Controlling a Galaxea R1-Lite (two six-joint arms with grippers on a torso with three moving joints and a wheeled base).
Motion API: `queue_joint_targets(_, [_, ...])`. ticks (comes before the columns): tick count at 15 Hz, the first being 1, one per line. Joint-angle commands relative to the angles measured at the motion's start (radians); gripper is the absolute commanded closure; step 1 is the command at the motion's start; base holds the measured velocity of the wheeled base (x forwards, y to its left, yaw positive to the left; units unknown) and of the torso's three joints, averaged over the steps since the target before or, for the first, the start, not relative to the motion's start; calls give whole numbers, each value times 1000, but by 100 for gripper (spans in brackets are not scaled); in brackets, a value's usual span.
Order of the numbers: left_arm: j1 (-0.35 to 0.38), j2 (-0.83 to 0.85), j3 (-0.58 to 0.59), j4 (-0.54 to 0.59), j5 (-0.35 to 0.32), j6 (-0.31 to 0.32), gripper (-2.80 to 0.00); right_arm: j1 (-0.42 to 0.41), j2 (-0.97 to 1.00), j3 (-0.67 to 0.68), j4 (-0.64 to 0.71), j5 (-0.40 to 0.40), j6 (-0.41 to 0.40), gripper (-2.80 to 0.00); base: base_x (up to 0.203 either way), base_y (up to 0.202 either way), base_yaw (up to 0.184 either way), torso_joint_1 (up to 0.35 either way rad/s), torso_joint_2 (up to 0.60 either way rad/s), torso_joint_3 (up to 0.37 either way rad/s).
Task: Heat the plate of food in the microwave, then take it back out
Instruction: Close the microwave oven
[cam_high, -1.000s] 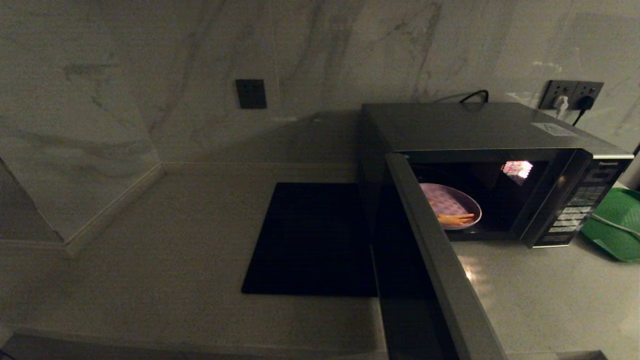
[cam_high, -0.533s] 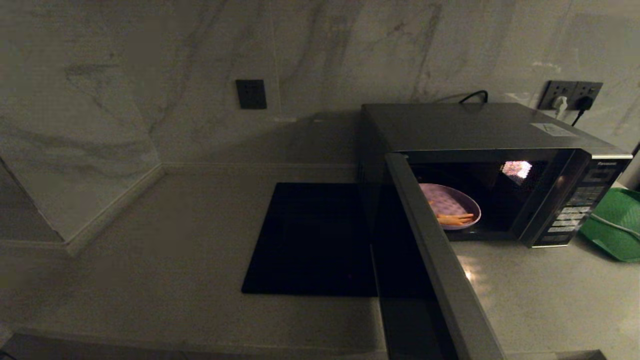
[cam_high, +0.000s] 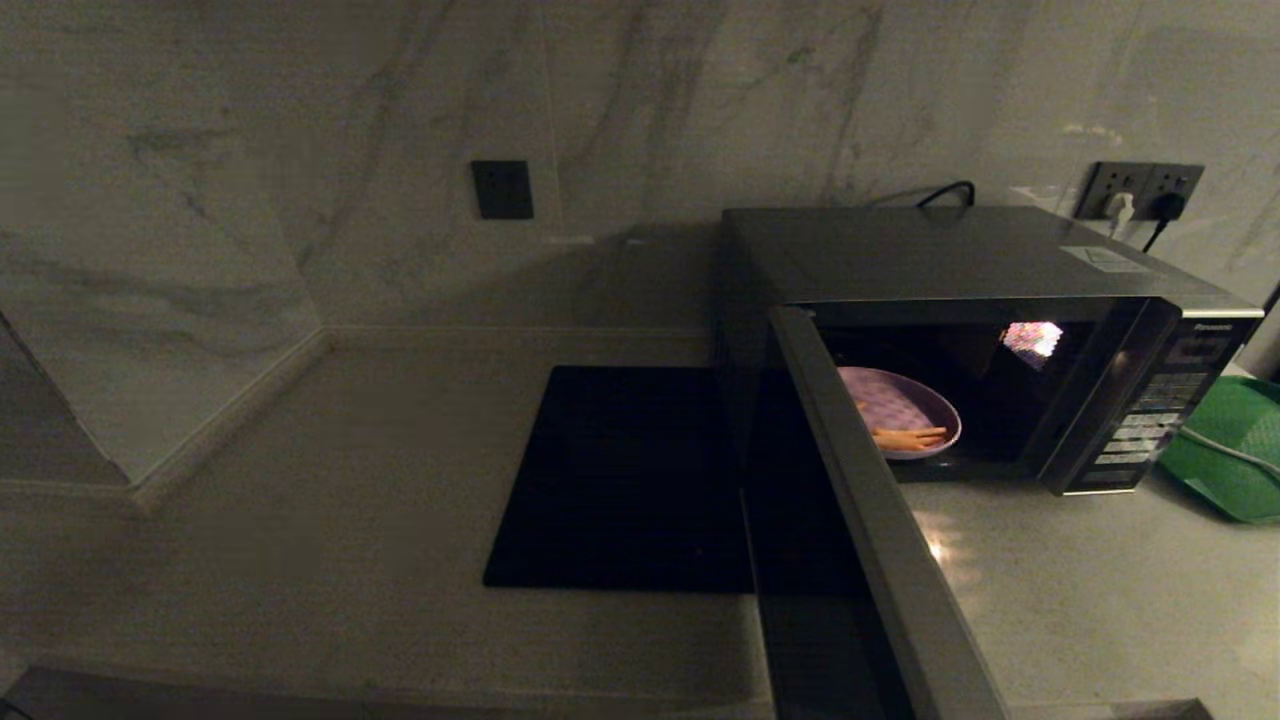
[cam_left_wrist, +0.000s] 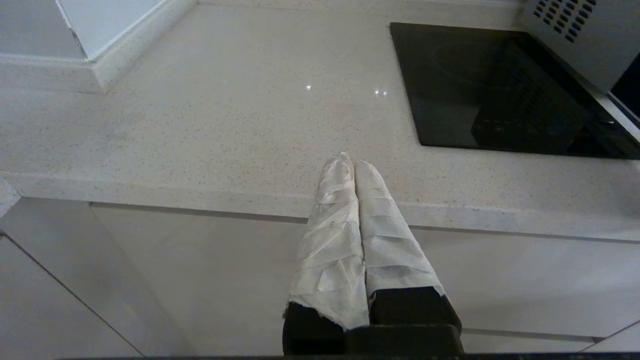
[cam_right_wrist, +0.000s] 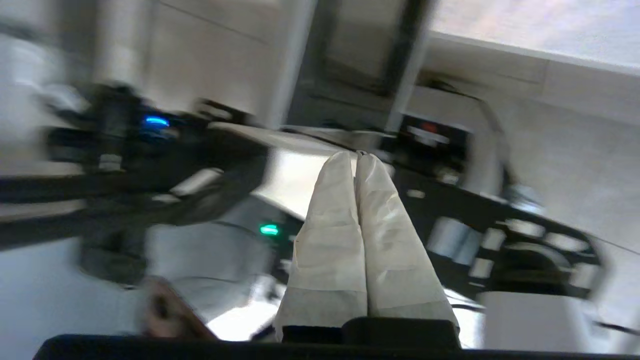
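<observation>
The microwave (cam_high: 1000, 340) stands on the tabletop (cam_high: 330, 520) against the marble wall, with its door (cam_high: 870, 530) swung wide open toward the camera; the lower end of the door is cut off by the frame edge. The plate of food (cam_high: 905, 408) sits inside the cavity, on its left side; the door's edge hides the plate's left rim, and only a few orange-yellow fries near its front edge can be made out. The cavity behind the plate is dark, apart from the lit lamp grille on the right side wall. The button panel (cam_high: 1150, 420) is on the right of the microwave, its labels too small to read. A black glass cooktop (cam_high: 620, 470) lies flat on the tabletop just left of the microwave, partly covered by the open door. A green tray (cam_high: 1230, 450) is cut off at the right edge. Neither arm appears in the head view. The left tool (cam_left_wrist: 350, 165) hangs at the front edge of the tabletop, its taped fingers (cam_left_wrist: 332, 210) pressed together, holding nothing. The right tool (cam_right_wrist: 357, 160) is likewise clenched and empty; its surroundings are smeared, and dark machine parts show among pale surfaces.
</observation>
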Motion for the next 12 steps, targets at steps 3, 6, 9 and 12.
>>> queue_joint_targets(3, [0,1,0,0,0,-1,0,101,74,119,-174,-284,9,0,0,0,0,0,0,0])
queue_joint_targets(6, [2,2,0,0,0,-1,0,252,95,235,-413,-587,153,0,0,0,0,0,0,0])
queue_joint_targets(9, [0,0,0,0,0,-1,0,334,134,249,-500,-640,328,0,0,0,0,0,0,0])
queue_joint_targets(12, [0,0,0,0,0,-1,0,411,149,248,-514,-641,363,0,0,0,0,0,0,0])
